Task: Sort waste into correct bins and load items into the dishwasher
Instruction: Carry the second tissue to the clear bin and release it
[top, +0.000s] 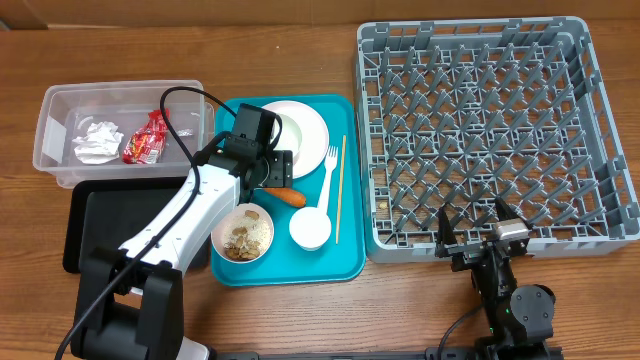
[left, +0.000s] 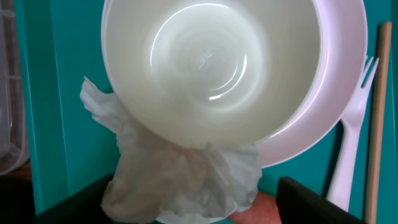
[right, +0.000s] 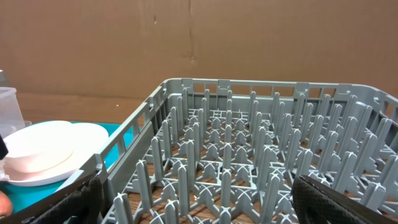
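Observation:
A crumpled white napkin (left: 180, 168) lies on the teal tray (left: 56, 93), tucked under the rim of a white bowl (left: 205, 62) that sits on the pale plate (left: 339, 81). My left gripper (left: 194, 188) is open around the napkin: the left finger touches it and the right finger (left: 311, 199) stands apart. In the overhead view the left gripper (top: 268, 172) hides this napkin. An orange carrot piece (top: 287, 197) lies just beside it. My right gripper (top: 470, 228) hangs open and holds nothing at the front edge of the grey dish rack (top: 480, 30).
The clear tub (top: 50, 130) holds a napkin (top: 96, 141) and a red wrapper (top: 146, 140); a black tray (top: 80, 230) lies below it. The teal tray also carries a bowl of food scraps (top: 243, 233), a small cup (top: 309, 228), a fork (top: 329, 170) and a chopstick (top: 340, 190).

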